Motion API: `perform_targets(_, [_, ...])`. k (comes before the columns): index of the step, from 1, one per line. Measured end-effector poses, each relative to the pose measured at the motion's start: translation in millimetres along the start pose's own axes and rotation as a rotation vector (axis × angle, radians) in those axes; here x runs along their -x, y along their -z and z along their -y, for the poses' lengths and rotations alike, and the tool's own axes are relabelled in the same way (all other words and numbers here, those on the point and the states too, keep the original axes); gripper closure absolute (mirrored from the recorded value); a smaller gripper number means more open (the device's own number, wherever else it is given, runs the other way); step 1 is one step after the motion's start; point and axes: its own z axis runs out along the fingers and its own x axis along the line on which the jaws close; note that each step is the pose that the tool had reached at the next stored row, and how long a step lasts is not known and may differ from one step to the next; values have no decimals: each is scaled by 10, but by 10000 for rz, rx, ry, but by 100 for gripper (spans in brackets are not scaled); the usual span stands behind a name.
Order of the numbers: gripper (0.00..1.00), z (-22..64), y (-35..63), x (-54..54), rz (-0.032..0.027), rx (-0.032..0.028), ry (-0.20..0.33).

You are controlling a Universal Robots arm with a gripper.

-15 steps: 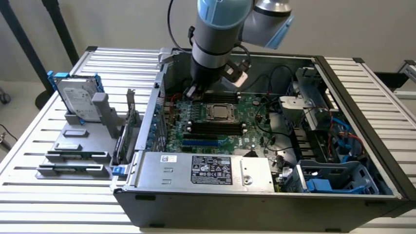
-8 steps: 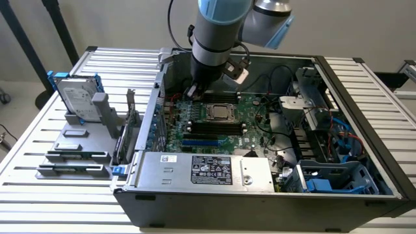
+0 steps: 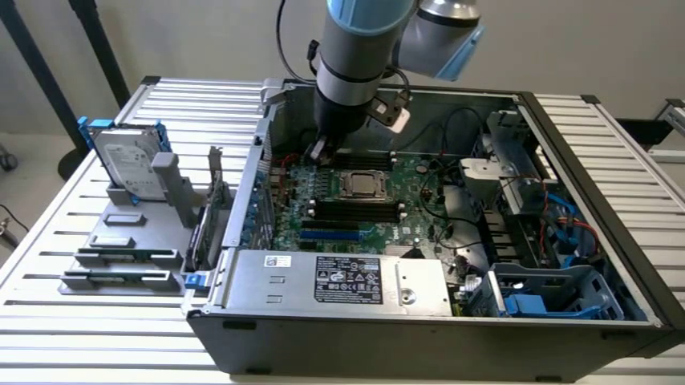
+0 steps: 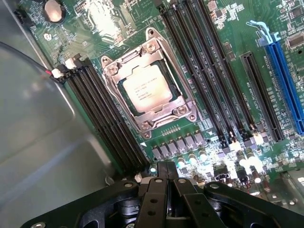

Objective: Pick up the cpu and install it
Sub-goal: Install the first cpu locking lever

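The small flat square silver-topped cpu [image 4: 145,88] sits in its metal socket frame [image 4: 146,124] on the green motherboard [image 4: 223,52] — already seated. The black gripper [image 4: 166,176] hovers just beside it, fingers pressed together, holding nothing.

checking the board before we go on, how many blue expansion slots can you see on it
1. The blue slot runs along the motherboard edge, beyond the black memory slots beside the cpu. It also shows here. Others may be hidden.
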Motion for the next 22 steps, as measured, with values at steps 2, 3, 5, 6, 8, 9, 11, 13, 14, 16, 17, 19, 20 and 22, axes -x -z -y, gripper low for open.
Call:
perform_targets(2, [89, 4, 1, -8, 58, 7, 163])
perform_targets(3, [89, 6, 0, -12, 84, 9, 247])
perform_targets(5, [89, 10, 1, -19, 144, 12, 428])
perform_targets(6, [89, 12, 0, -22, 169, 14, 515])
perform_targets(8, [89, 16, 0, -28, 218, 23, 689])
perform_targets(9, [89, 17, 0, -32, 242, 28, 781])
perform_targets(11, [89, 20, -2, -38, 288, 41, 967])
perform_targets(13, [89, 23, -3, -44, 330, 55, 1148])
perform_targets(14, [89, 25, -3, -47, 352, 63, 1243])
perform_targets(16, [89, 28, -5, -52, 395, 77, 1425])
perform_targets(17, [89, 29, -5, -55, 417, 84, 1517])
perform_targets(19, [89, 32, -6, -61, 460, 98, 1703])
perform_targets(20, [89, 34, -6, -64, 483, 105, 1796])
perform_targets(22, [89, 37, -7, -69, 526, 118, 1976])
